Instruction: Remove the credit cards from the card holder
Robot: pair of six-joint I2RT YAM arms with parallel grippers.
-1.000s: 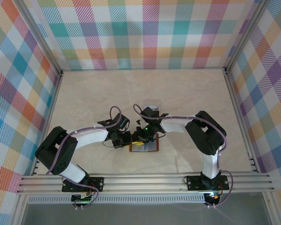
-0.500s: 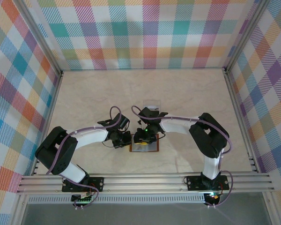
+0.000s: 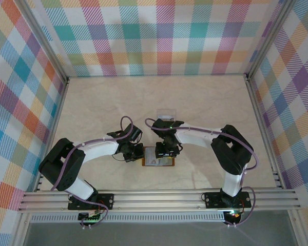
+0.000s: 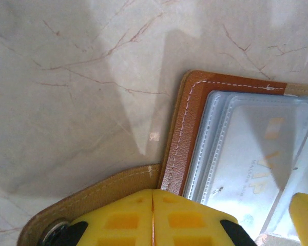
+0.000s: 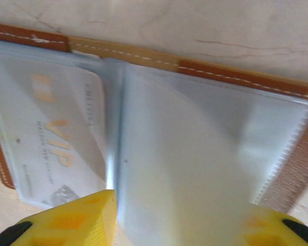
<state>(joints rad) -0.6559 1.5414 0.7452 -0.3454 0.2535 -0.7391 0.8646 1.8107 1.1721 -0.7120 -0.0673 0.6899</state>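
The right gripper [image 5: 177, 212] stands open, its two yellow fingers [image 5: 74, 218] well apart and straddling a clear plastic sleeve [image 5: 195, 154] of the card holder [image 5: 236, 78]; the leaf lies between them, but no clamping shows. The left gripper [image 4: 153, 207] has its fingers pressed tight together at the holder's left edge, where the tan snap flap [image 4: 92, 197] meets the brown cover [image 4: 187, 128]. Whether a sliver of leather is nipped between them cannot be made out. The card holder lies open on the marble-patterned table [image 3: 205, 102], just ahead of the two arm bases and between the grippers. One of the credit cards [image 5: 54, 146], pale and lettered VIP, sits in the sleeve on the left half in the right wrist view, and the left wrist camera sees it through the plastic as well. A clear plastic square [image 3: 167, 113] lies farther back on the table, apart from the holder. Since a second ago the right gripper has shifted toward the holder's right side, uncovering more of the pale left sleeve, and its elbow has swung outward; the left arm has stayed put.
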